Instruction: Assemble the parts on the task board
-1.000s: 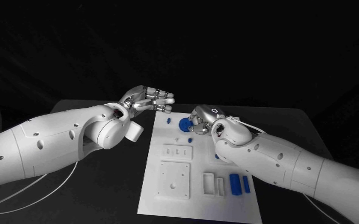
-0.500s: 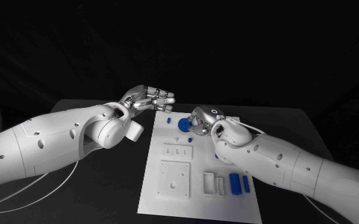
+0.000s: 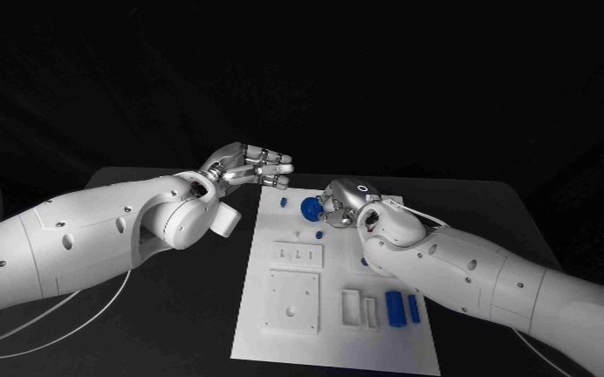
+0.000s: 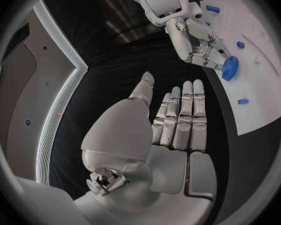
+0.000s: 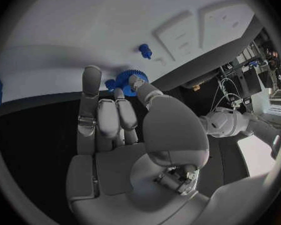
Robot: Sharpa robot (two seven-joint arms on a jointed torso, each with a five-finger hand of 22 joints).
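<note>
Black desk (image 3: pixel 188 307), white task board (image 3: pixel 284 220) at centre. Right hand (image 3: pixel 338 202) pinches blue gear (image 3: pixel 311 209) over board's far end. Left hand (image 3: pixel 245 166) empty, fingers straight, beside board's far left corner. Advice: keep gear level, centre it on its post, lower slowly.

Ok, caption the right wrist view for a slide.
Right hand pinches a blue gear at the task board's edge.
</note>
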